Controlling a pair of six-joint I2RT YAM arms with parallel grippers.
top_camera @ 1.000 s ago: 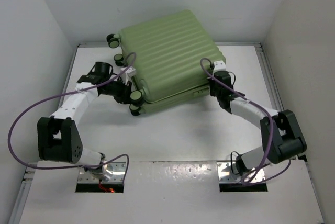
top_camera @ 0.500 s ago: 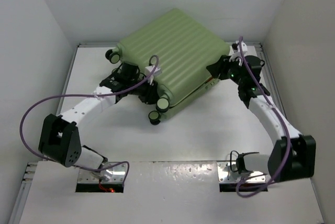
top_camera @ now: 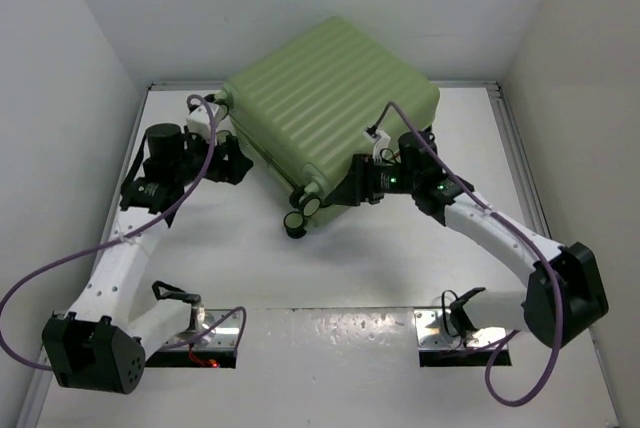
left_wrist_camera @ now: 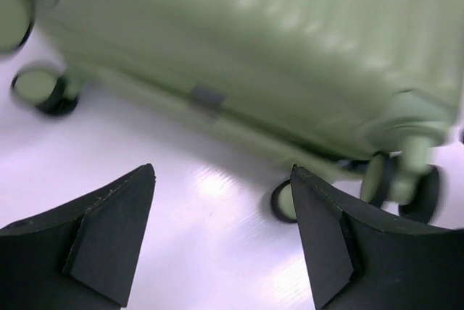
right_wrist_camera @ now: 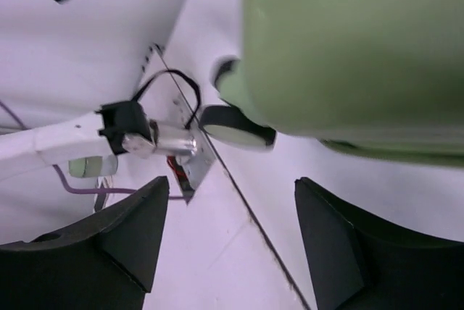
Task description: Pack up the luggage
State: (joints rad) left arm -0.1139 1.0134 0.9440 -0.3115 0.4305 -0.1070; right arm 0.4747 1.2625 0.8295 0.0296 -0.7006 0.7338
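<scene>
The luggage (top_camera: 330, 98), a light-green ribbed hard-shell case, lies closed and turned at an angle at the back of the table. Its black wheels (top_camera: 300, 213) point toward the front. My left gripper (top_camera: 236, 160) is open just left of the case, clear of it. In the left wrist view the gripper (left_wrist_camera: 221, 172) has only bare table between its fingers, and the luggage (left_wrist_camera: 254, 49) lies ahead. My right gripper (top_camera: 352, 186) is open at the case's near side, beside the front wheels. The right wrist view shows this gripper (right_wrist_camera: 232, 183) holding nothing, below the luggage (right_wrist_camera: 348, 42) and one wheel (right_wrist_camera: 235, 125).
White walls close in the table on the left, back and right. Two metal mounting plates (top_camera: 195, 333) (top_camera: 465, 333) sit at the near edge. Purple cables loop off both arms. The left arm's base (right_wrist_camera: 80, 143) appears in the right wrist view.
The luggage has swung round, its wheeled corner now toward the front. Both grippers have opened. The left arm drew back left; the right moved to the case's near side.
</scene>
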